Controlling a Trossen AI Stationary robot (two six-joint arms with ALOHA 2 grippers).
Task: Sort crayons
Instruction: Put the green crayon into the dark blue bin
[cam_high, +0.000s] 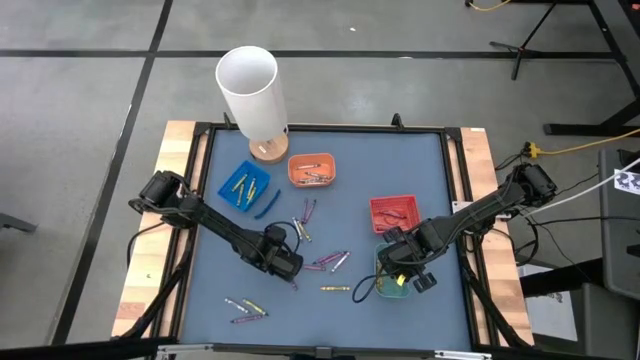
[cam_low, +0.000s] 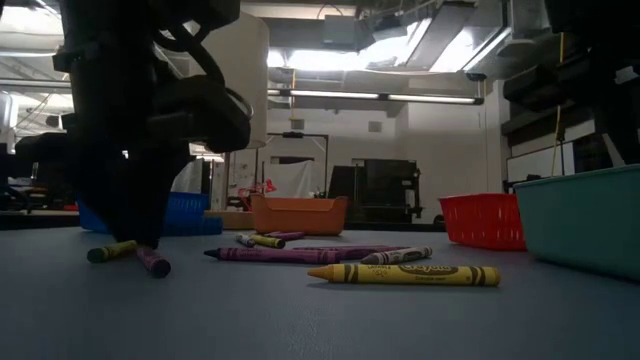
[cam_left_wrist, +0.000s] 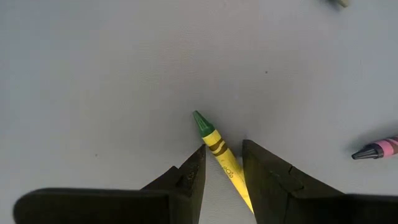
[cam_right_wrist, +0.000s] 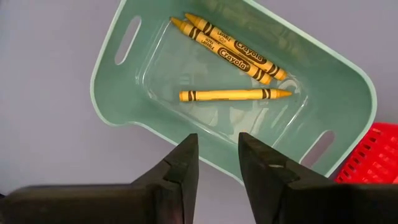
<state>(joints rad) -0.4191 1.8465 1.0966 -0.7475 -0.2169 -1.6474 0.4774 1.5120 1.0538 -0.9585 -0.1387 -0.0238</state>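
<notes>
A: Where is the left gripper (cam_left_wrist: 222, 163) working?

B: It is sitting low over the blue mat (cam_high: 400, 170), near the middle of the table. Its jaws are standing slightly apart with a green-tipped crayon (cam_left_wrist: 214, 145) lying between the fingertips; whether they are actually pinching it, I cannot tell.

A: And the right gripper (cam_right_wrist: 219, 163)?

B: It is hovering over the right rim of the teal tray (cam_right_wrist: 112, 68) at the right near side, jaws spread and holding nothing. Three yellow crayons (cam_right_wrist: 233, 94) are lying inside that tray, two of them side by side.

A: Where are the other crayons lying?

B: Loose ones are resting in a scatter (cam_high: 330, 262) on the mat between the two grippers, with a few more (cam_high: 245, 308) toward the left near corner. In the low view a yellow crayon (cam_low: 405, 273) is lying closest, a purple one (cam_low: 275, 255) just behind it.

A: The other trays?

B: The blue tray (cam_high: 243, 186) and orange tray (cam_high: 312, 169) are sitting farther back, each holding crayons. The red tray (cam_high: 393, 213) is standing just beyond the teal one, and a white cylinder (cam_high: 250, 90) is standing at the far edge.
</notes>
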